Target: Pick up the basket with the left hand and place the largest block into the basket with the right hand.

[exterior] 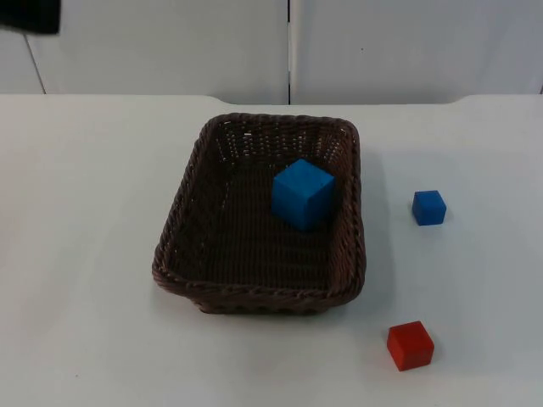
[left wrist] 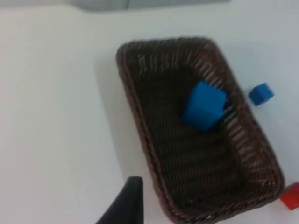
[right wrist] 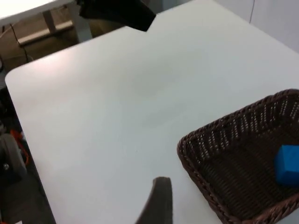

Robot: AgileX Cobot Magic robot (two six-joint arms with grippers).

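A white tabletop (exterior: 85,254) runs back to a grey wall (exterior: 170,42); a brown woven basket (exterior: 191,280) sits flat on the tabletop, near the middle; the big blue block (exterior: 302,193) lies inside the basket, close to its right wall and toward the far end; a small blue block (exterior: 428,207) sits on the tabletop to the right of the basket, apart from it; a small red block (exterior: 410,345) sits nearer the front, off the basket's right front corner, also apart from it; in the left wrist view the left hand (left wrist: 124,205) hangs above the tabletop well away from the basket, off to its left, not touching it, and holds nothing; in the right wrist view the right hand (right wrist: 156,203) hangs above bare tabletop near a corner of the basket and holds nothing; I cannot tell how far open either hand is
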